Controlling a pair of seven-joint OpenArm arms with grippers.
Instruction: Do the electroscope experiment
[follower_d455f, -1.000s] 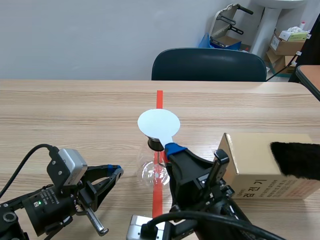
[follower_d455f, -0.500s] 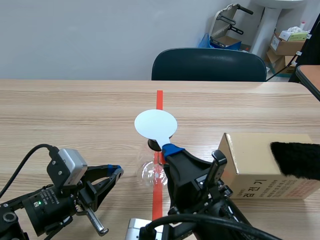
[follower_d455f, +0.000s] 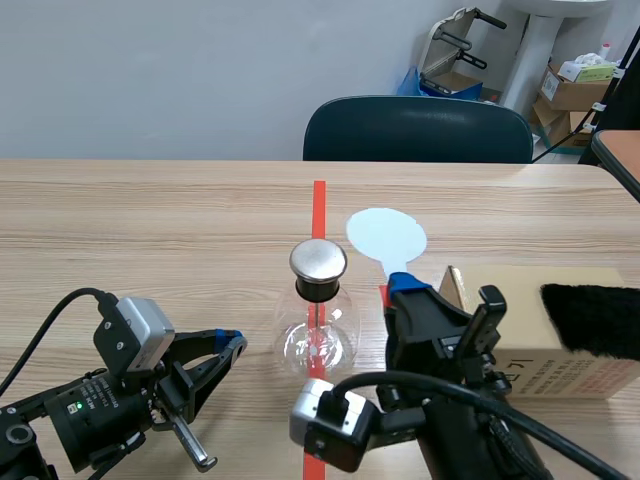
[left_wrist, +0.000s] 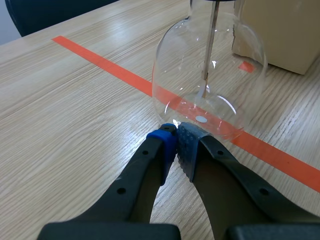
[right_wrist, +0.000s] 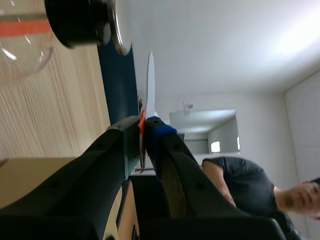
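I see the wooden table (follower_d455f: 150, 220) with a dark chair (follower_d455f: 418, 130) at its far side. A cardboard box (follower_d455f: 580, 375) sits at the right with a black fur piece (follower_d455f: 592, 318) on top of it. My right gripper (follower_d455f: 405, 282) is up beside the box, jaws narrow and clamped on the stem of the white disc paddle (follower_d455f: 386, 234). The disc is to the right of the flask top, apart from it. My left gripper (left_wrist: 176, 142) is low on the table with its pads pressed together on nothing, tips just beside the base of the glass electroscope flask (follower_d455f: 317, 335). The flask stands upright on the red tape line, mid-table. Its round metal cap (follower_d455f: 318, 260) is uncovered.
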